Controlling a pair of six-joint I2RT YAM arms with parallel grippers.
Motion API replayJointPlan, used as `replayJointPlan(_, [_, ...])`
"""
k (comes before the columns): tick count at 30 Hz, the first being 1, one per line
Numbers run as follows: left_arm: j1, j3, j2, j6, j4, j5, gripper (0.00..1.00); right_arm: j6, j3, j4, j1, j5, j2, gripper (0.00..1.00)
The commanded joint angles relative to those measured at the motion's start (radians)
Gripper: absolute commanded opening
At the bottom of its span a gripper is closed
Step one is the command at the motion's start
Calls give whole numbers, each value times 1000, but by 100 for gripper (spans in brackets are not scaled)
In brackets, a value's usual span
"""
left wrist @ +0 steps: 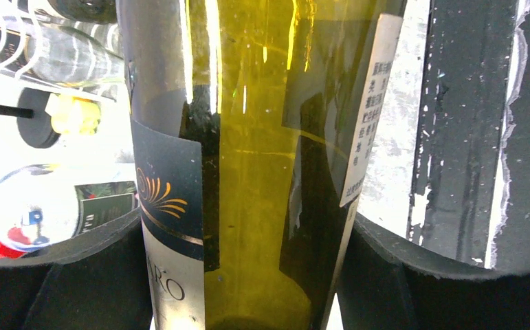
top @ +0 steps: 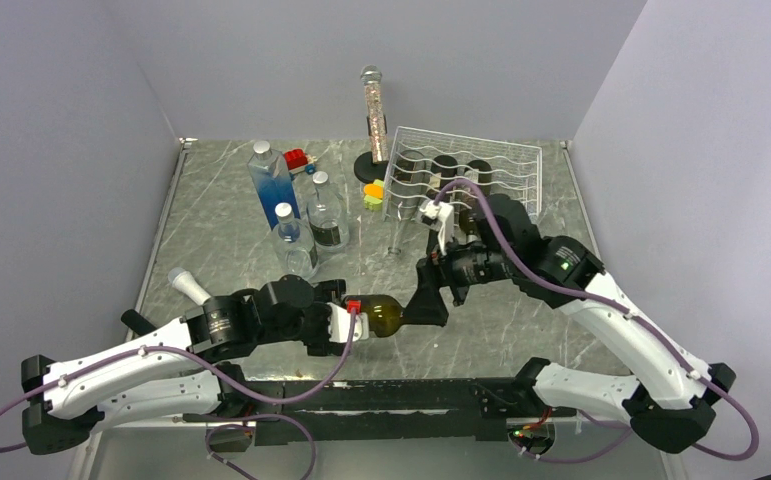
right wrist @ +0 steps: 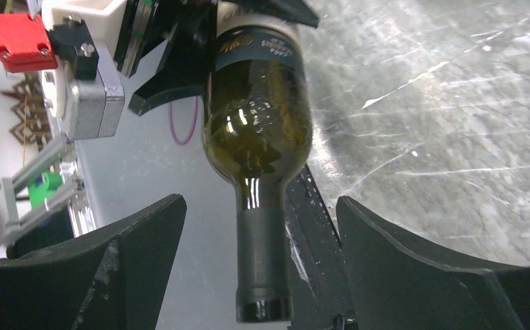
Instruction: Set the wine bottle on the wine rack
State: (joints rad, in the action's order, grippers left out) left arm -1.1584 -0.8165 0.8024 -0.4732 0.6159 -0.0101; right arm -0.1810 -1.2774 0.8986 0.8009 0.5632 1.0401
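Note:
The wine bottle [top: 386, 315] is dark green glass with a navy and white label, and hangs level over the table, neck pointing right. My left gripper [top: 359, 322] is shut on its body; in the left wrist view the black fingers [left wrist: 62, 282] press both sides of the bottle [left wrist: 248, 172]. My right gripper [top: 429, 305] is open around the neck. In the right wrist view the capped neck [right wrist: 263, 261] sits between the pads [right wrist: 413, 275] with a gap on each side. The white wire wine rack [top: 466, 175] stands at the back right, behind the right arm.
Two clear water bottles [top: 273, 185] [top: 327, 210] [top: 291, 240] and a blue one stand left of centre. A tall tube on a black base [top: 372, 110], a red toy [top: 296, 158] and small coloured blocks [top: 373, 193] sit at the back. A white object [top: 189, 285] lies near the left arm.

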Motion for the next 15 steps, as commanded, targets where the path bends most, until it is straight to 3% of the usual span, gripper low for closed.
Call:
replayJointPlan(1, [-4,-105,-47,-92,-66,-39,1,67,-12,17,62,-9,50,85])
replayJointPlan(15, [-4,-131,-73,-175,-57,-134,1,62,-48,-10,161,-57,195,81])
